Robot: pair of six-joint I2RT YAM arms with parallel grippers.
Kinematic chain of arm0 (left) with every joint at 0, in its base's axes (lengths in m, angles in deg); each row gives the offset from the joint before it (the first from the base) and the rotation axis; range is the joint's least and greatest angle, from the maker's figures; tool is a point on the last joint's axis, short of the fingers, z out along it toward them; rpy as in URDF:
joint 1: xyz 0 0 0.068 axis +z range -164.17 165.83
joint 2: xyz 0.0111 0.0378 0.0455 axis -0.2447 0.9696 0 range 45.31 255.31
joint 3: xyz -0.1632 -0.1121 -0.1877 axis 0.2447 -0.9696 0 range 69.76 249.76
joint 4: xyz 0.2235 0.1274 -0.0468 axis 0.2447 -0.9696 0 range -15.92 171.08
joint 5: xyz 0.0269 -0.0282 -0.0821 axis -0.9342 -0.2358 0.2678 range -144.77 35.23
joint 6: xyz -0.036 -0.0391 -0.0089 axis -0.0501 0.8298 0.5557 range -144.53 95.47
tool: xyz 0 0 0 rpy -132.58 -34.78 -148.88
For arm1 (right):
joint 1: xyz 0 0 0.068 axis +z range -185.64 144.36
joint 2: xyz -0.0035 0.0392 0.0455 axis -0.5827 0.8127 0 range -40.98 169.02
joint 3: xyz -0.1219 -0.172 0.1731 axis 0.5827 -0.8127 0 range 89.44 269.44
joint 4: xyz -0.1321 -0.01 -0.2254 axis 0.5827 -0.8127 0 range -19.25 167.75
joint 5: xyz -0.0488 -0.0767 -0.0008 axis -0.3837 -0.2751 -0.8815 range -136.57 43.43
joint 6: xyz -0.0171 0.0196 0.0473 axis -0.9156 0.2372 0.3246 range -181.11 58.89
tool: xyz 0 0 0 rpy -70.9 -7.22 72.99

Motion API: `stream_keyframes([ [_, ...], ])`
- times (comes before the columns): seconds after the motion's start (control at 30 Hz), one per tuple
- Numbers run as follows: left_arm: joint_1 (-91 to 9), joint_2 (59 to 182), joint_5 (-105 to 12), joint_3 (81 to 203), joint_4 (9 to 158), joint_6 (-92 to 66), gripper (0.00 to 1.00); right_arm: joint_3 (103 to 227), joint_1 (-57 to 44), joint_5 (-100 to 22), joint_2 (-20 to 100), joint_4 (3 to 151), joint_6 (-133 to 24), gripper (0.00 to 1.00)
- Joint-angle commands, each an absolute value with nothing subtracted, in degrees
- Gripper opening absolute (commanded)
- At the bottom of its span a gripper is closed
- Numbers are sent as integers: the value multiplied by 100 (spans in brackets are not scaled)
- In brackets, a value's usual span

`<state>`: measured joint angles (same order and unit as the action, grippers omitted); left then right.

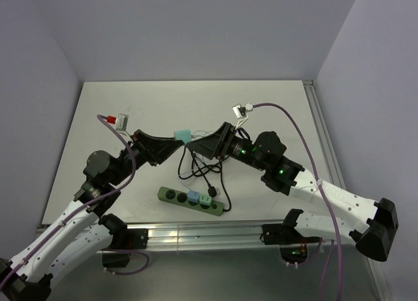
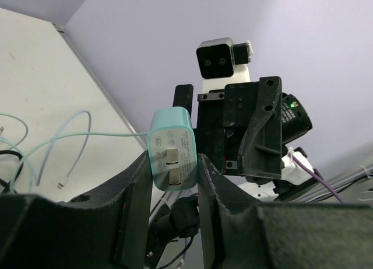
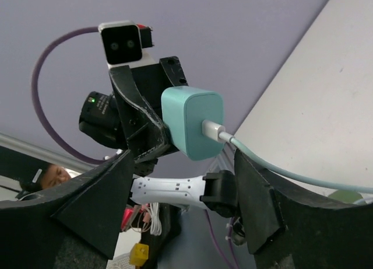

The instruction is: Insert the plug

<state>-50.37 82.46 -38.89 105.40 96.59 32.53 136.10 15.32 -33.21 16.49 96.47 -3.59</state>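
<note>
My left gripper (image 1: 175, 144) is shut on a teal two-prong charger plug (image 1: 182, 136) and holds it up above the table. In the left wrist view the plug (image 2: 171, 157) sits between the fingertips (image 2: 173, 164), prongs facing the camera. My right gripper (image 1: 201, 145) is open and empty, pointing at the plug from the right, close to it. In the right wrist view the plug (image 3: 192, 130) floats beyond my wide-open fingers (image 3: 183, 164), its pale teal cable (image 3: 274, 164) trailing right. The dark green power strip (image 1: 171, 194) lies near the table's front edge.
The strip holds a blue plug (image 1: 193, 197) and a green plug (image 1: 205, 200). Black cables (image 1: 208, 174) loop on the table between the strip and the grippers. The table's metal front rail (image 1: 196, 234) lies just below the strip.
</note>
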Motion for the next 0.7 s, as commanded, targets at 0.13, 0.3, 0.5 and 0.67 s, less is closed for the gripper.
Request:
stream_keyframes([
  [0.13,-5064,8179,-3553,10395,10428,3638,0,13541,1516,-3242,1904,10762,-188,66],
  [0.3,-5082,8144,-3526,10325,10482,3770,0,13620,1516,-3216,2142,10886,-170,64],
  [0.5,-5082,8056,-3544,10255,10402,3805,0,13593,1516,-3436,2151,11036,-284,61],
  [0.67,-5082,7968,-3579,10202,10394,3840,0,13594,1516,-3515,2203,11079,-319,61],
])
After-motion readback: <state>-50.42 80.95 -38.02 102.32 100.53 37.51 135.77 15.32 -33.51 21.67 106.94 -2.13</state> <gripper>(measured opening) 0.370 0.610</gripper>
